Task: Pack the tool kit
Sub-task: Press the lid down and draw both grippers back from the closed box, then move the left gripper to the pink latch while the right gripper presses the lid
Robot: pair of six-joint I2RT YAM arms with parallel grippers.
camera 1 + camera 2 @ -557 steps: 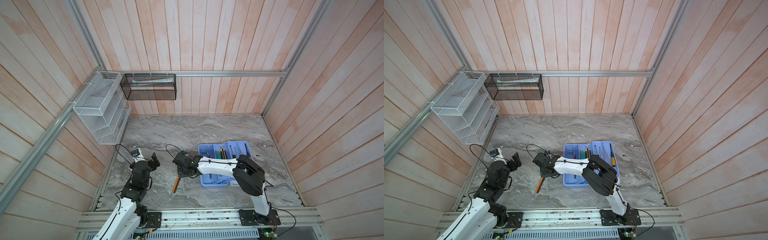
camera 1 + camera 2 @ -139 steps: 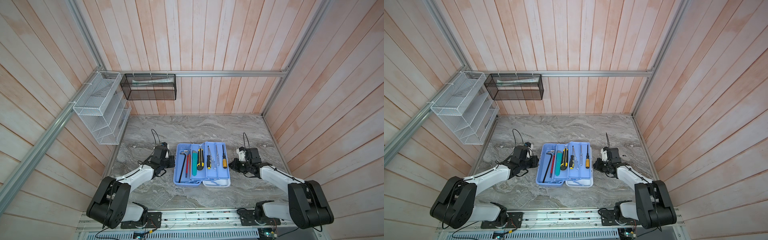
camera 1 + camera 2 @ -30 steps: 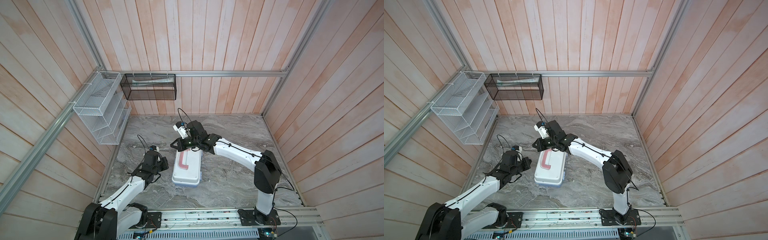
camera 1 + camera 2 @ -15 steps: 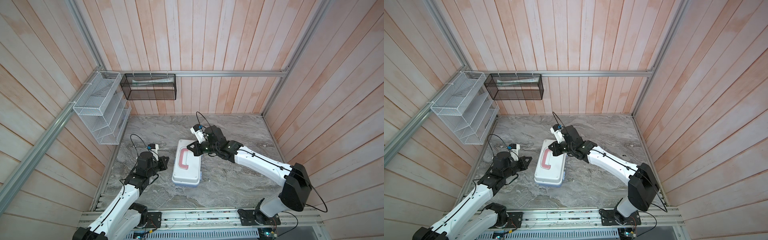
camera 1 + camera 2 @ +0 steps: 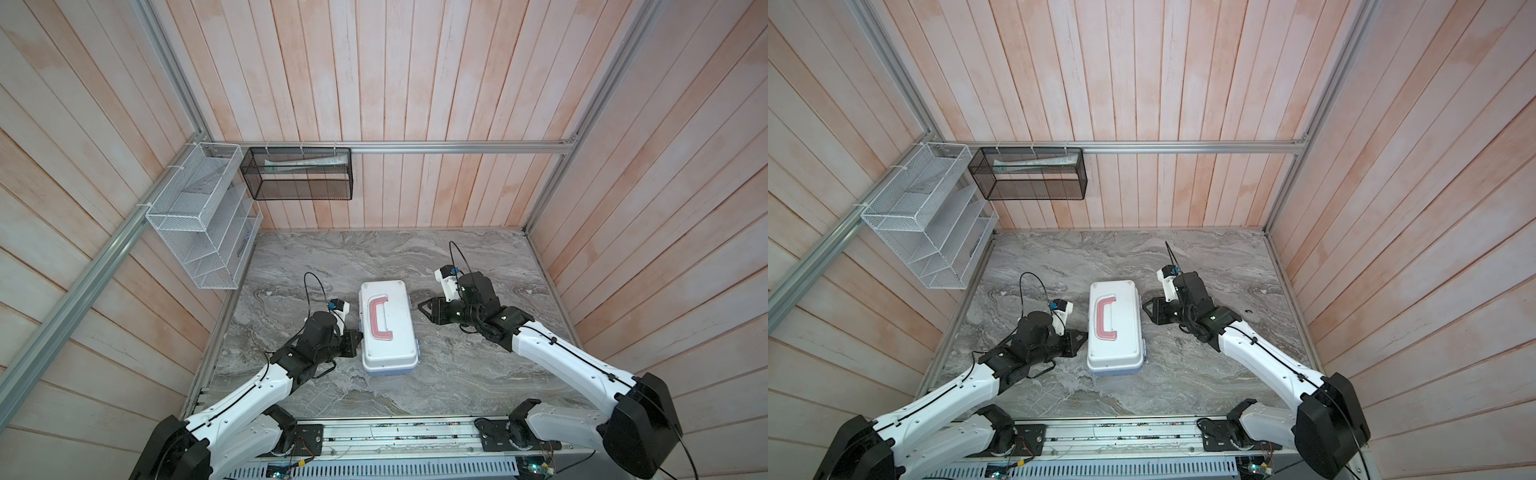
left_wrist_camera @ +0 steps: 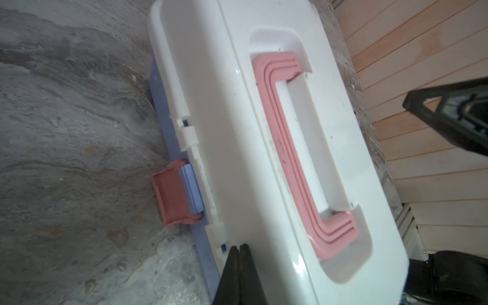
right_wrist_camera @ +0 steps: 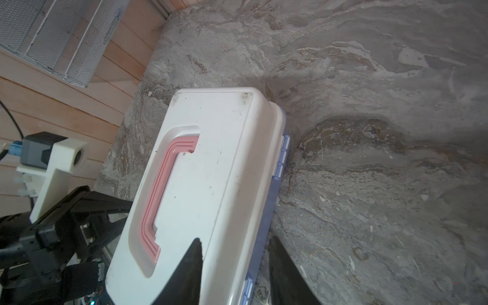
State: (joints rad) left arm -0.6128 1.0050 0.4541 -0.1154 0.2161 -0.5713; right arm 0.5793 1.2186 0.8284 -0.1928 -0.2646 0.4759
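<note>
White-lidded case (image 5: 387,332) sits closed mid-counter (image 5: 457,374), with its pink handle (image 5: 379,318) folded flat into the lid recess. Left hand (image 5: 358,336): fingers pressed together, gripping nothing, tips against the case's long side at the lid edge. Right hand (image 5: 420,308): jaws partly apart, empty, just beside the opposite long side. Pink latch (image 6: 171,195) juts out from the blue base (image 6: 161,105).
</note>
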